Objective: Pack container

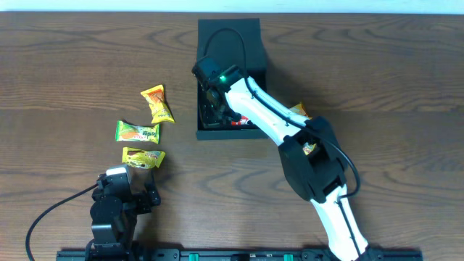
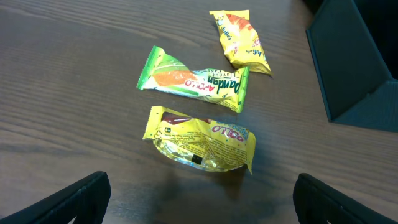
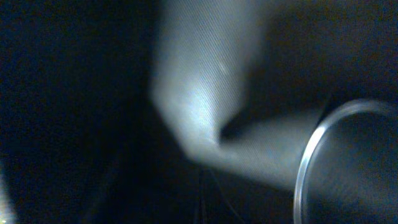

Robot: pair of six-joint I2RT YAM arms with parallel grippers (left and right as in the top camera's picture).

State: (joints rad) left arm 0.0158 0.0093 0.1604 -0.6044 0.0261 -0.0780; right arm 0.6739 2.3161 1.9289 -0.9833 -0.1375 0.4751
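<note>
Where the right arm reaches down into the container (image 1: 250, 43), the right gripper (image 1: 213, 106) is lost in shadow against the left inner wall, and its jaws are shut, but I cannot tell whether they hold anything. Its wrist camera shows only blurred darkness, a pale grey patch and a curved bright metal rim (image 3: 308, 168) at the right edge. A small red item (image 1: 238, 124) shows on the box floor just beside the gripper; the rest of the contents are hidden by the arm. The container, a dark square box, sits at the top centre of the wooden table (image 1: 377, 65). A yellow packet (image 1: 299, 111) peeks out just right of the box. Well to the left lie three snack packets: an orange-yellow packet (image 1: 157, 104), a green packet (image 1: 138, 132) and a yellow packet (image 1: 143, 156). Near the yellow one, the left gripper (image 1: 134, 190) is spread wide with nothing between its fingers.
</note>
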